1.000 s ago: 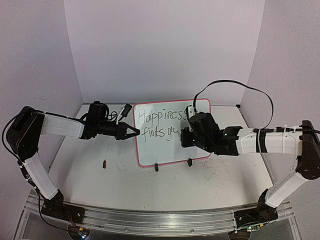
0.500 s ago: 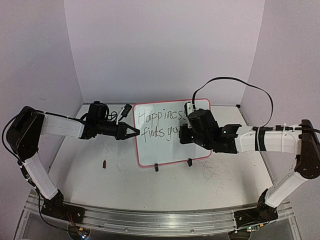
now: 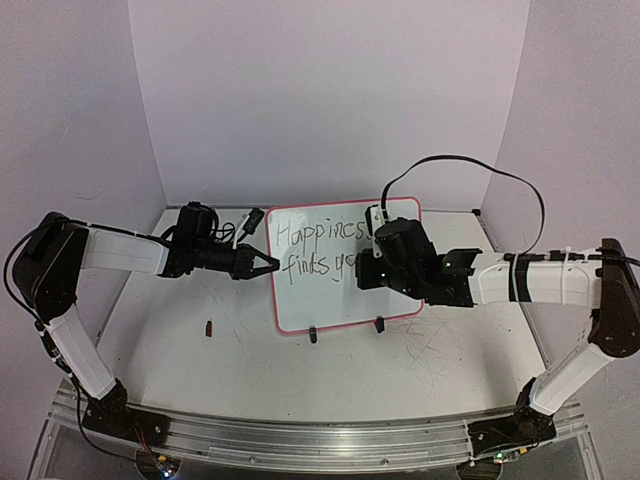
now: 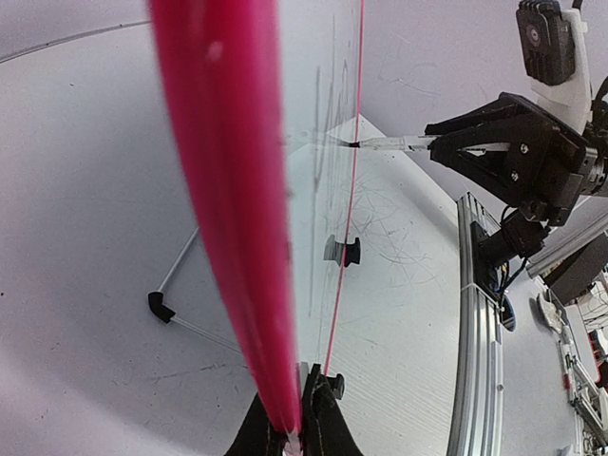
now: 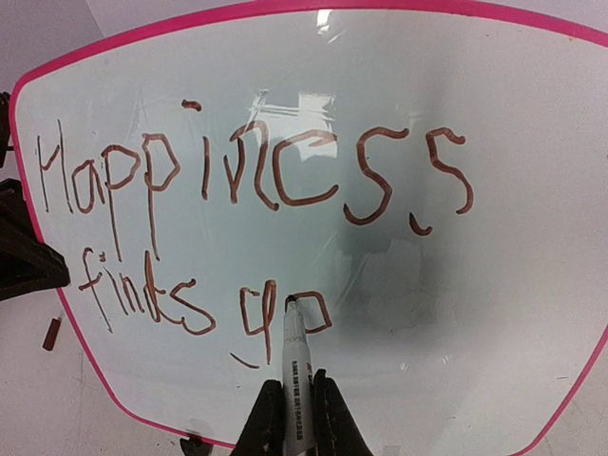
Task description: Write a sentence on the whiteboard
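Observation:
The whiteboard (image 3: 335, 300) stands upright on the table, pink-framed, its face (image 5: 494, 313) filling the right wrist view. The sentence (image 5: 256, 176) reads "Happiness" above "finds yo" in dark red-brown strokes, also legible from above (image 3: 318, 234). My right gripper (image 5: 296, 404) is shut on a white marker (image 5: 295, 361) whose tip touches the top left of the "o". From above, my right gripper (image 3: 368, 270) sits in front of the board's second line. My left gripper (image 3: 272, 266) is shut on the board's left frame edge (image 4: 228, 218), its fingertips (image 4: 318, 418) pinching it.
Two black clip feet (image 3: 313, 335) (image 3: 379, 324) hold the board's lower edge. A small dark cap (image 3: 209, 327) lies on the table left of the board. The black corner of a thin wire stand lies behind the board. The metal base rail (image 4: 475, 332) runs along the near edge.
My right gripper has shifted a little left and up along the board, and the letter after "y" has closed into an "o". The left gripper and the board have held still.

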Robot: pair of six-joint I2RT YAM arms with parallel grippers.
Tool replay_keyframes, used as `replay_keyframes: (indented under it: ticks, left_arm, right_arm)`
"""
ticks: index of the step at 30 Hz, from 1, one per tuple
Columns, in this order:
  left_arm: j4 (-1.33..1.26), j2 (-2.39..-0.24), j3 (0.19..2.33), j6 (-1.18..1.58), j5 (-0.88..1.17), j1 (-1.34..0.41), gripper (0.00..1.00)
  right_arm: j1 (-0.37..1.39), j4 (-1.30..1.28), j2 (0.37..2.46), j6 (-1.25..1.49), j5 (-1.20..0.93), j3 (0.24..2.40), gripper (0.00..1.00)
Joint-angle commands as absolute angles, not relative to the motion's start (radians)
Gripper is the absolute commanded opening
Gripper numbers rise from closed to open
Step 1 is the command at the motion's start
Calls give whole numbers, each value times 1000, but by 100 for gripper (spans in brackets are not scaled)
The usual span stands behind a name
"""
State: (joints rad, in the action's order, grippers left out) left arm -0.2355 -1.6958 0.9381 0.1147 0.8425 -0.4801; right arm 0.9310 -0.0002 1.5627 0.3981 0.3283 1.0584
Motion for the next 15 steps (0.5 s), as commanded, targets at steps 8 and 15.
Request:
replay_keyframes:
  ticks: [8, 15]
  left_arm:
    - [-157, -1735, 949, 43, 694, -495, 0]
    - [-157, -1732, 952, 40, 689, -495, 0]
  right_arm:
    - [878, 20, 1428, 407, 339, 989, 0]
    - [879, 20, 1464, 398, 325, 1011, 0]
